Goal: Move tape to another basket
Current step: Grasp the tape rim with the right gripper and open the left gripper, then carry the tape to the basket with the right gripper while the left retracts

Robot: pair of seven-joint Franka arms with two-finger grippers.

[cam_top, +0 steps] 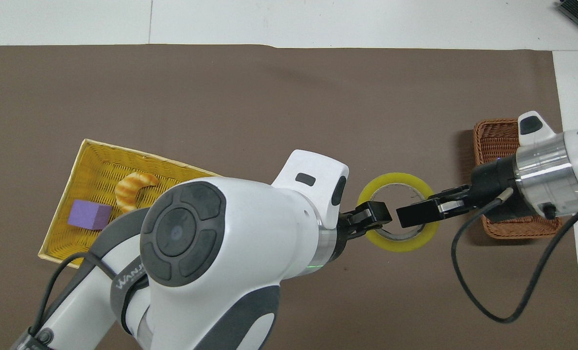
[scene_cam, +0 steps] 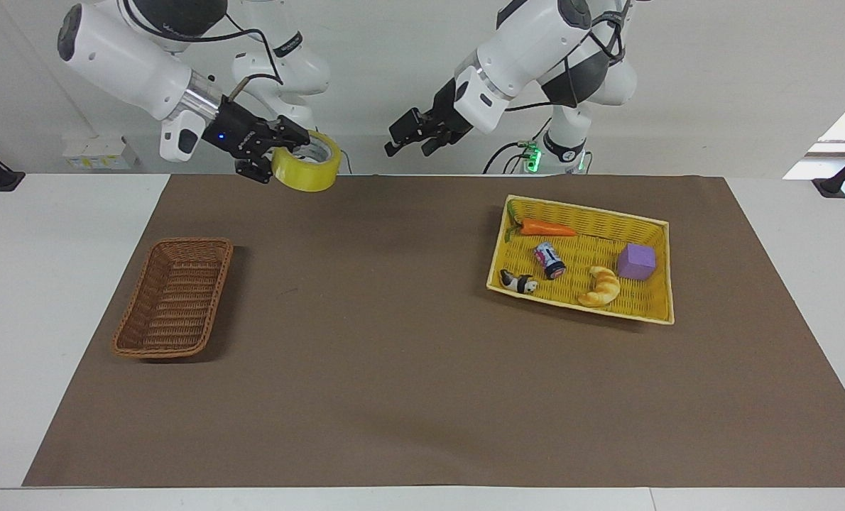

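The tape, a wide roll of translucent yellow around a pale core, hangs in the air in the upper left of the facing view, over the upper edge of the brown mat. It is tilted so that its open centre partly faces the camera. Your right gripper has it clamped by the rim, one finger reaching into the core and the other on the outer wall, as far as can be told. Your left gripper is at upper centre of that view, apart from the roll, its jaws spread and empty; that arm is moving off. So the step in hand looks like the carry: the roll is up and in one grip, and it is not yet in the basket. That basket sits empty at the left of the view, below the roll. The yellow tray with its small items lies at centre right. Next, you need to swing the right arm over the brown basket, come down until the roll is inside its walls, then let go. The basket is narrow and the roll wide, so line it up along the basket's length first.
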